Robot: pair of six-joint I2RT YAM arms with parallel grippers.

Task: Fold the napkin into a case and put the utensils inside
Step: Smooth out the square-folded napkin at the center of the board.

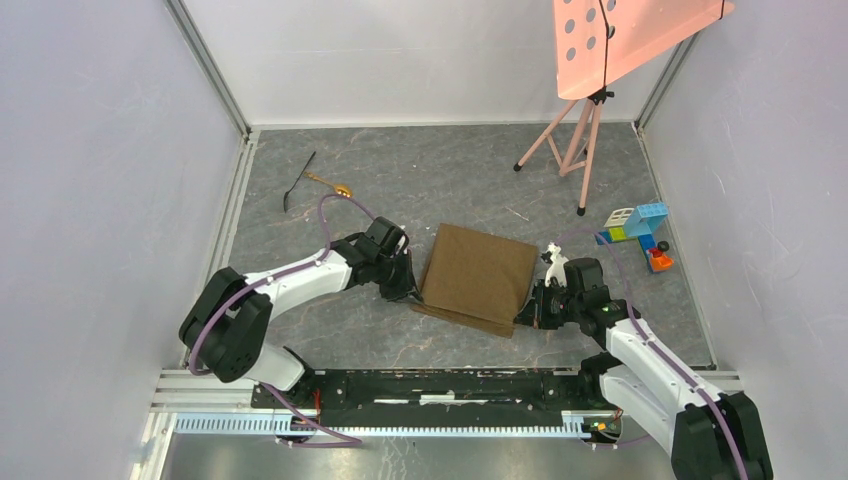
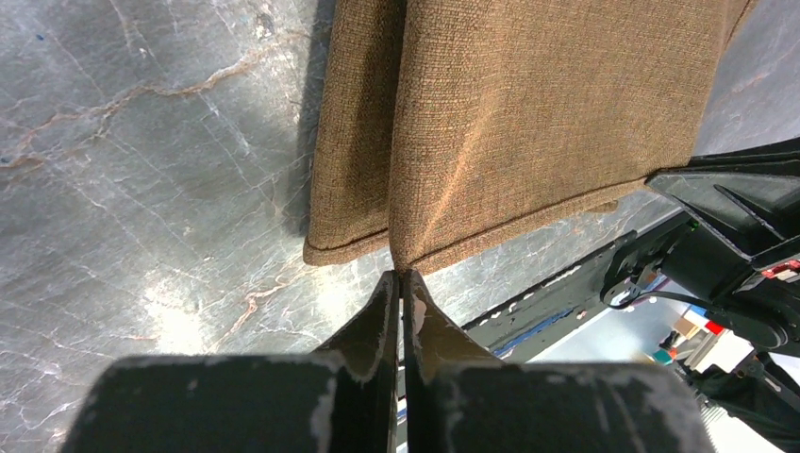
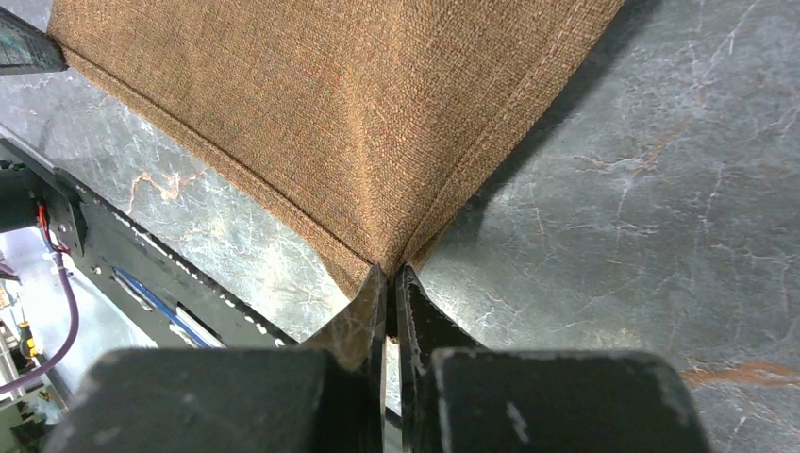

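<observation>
Brown napkin [image 1: 478, 272] — corners in left gripper [image 1: 409, 293] and right gripper [image 1: 522, 318]

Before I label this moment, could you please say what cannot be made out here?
Top view: black utensil, too small to tell its type.
Top view: lower layer of the napkin, mostly covered by the upper.
Wrist views: its far edge, cut off at the top.

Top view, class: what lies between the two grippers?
The folded brown napkin spans the gap; the left gripper and right gripper each pinch a near corner, clearest in the top view.
</observation>
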